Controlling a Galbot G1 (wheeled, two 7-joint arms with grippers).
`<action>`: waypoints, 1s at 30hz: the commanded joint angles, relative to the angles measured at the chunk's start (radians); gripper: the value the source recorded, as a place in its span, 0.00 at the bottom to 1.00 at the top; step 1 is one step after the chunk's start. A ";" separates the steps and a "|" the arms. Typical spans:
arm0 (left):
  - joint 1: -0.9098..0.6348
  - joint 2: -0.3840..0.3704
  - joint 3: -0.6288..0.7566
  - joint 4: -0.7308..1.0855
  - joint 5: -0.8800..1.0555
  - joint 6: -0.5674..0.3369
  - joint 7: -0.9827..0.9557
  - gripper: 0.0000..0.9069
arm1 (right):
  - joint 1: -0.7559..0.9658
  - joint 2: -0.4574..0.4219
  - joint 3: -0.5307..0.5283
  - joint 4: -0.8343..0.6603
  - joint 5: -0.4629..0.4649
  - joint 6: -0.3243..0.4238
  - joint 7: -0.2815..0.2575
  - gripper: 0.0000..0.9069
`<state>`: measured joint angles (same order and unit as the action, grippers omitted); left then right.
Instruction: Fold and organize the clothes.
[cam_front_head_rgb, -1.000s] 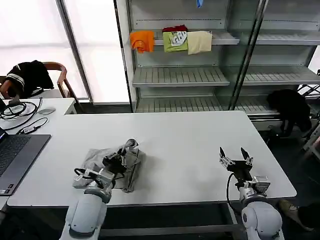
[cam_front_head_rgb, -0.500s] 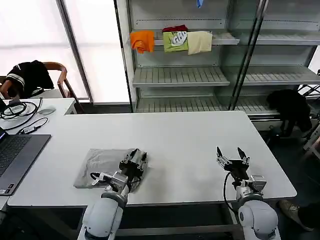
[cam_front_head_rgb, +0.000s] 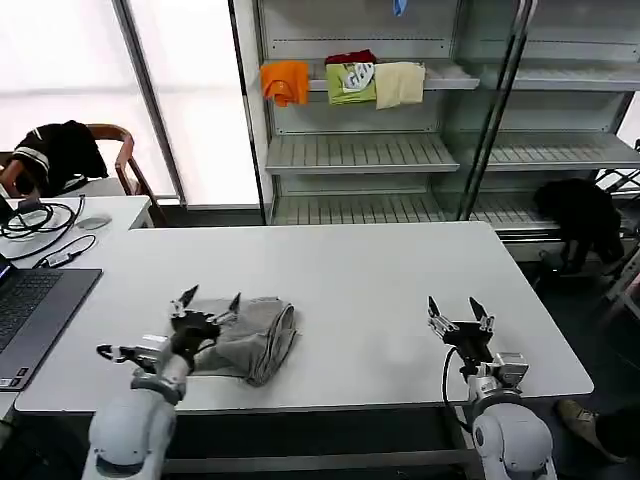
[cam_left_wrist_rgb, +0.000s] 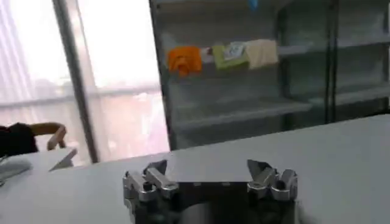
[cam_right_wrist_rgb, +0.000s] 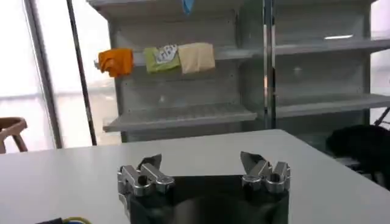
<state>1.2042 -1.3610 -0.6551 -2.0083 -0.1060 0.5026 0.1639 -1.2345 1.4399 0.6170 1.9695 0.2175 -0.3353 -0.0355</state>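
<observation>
Near edge, my side: left gripper (cam_front_head_rgb: 207, 308) sits raised over the left end of the grey shirt (cam_front_head_rgb: 245, 335), fingers spread wide with nothing between them. Left wrist view agrees — both fingertips apart, bare table beyond. Right gripper (cam_front_head_rgb: 459, 316) is up over the white table (cam_front_head_rgb: 380, 270) well to the right of the cloth, fingers likewise wide and empty; I read it as waiting.

The shirt lies near the front edge, left of centre, as a compact bundle with a rounded fold along its right side. From the head view I cannot tell whether it is one shirt or more, and no print or stripe shows.

Judgement: a fold has been laid and let go of, so I'm between folds. The bundle looks mostly flat but creased — probably needs one more fold or a squaring-up. Next move calls for lowering the left gripper onto a free edge, pinching a single layer, not the whole stack, and carrying it across without dragging the pile toward the table edge.

Farther off: laptop (cam_front_head_rgb: 30, 315) at the far left, then the chair (cam_front_head_rgb: 110, 150) with a dark garment, and the shelving (cam_front_head_rgb: 370, 150) with orange, green and cream garments folded on it.
</observation>
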 joint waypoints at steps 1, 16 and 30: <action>0.032 0.079 -0.201 0.216 -0.168 -0.071 0.013 1.00 | -0.001 0.006 -0.004 0.005 -0.009 -0.002 0.001 1.00; 0.016 0.057 -0.172 0.263 -0.240 -0.037 0.020 1.00 | -0.027 0.004 -0.006 0.027 -0.021 0.000 -0.008 1.00; 0.012 0.037 -0.158 0.234 -0.297 0.058 0.063 0.02 | -0.029 0.001 -0.007 0.038 -0.019 -0.001 -0.004 1.00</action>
<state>1.2158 -1.3251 -0.8013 -1.7845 -0.3506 0.5126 0.2140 -1.2614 1.4406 0.6095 2.0057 0.1983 -0.3363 -0.0405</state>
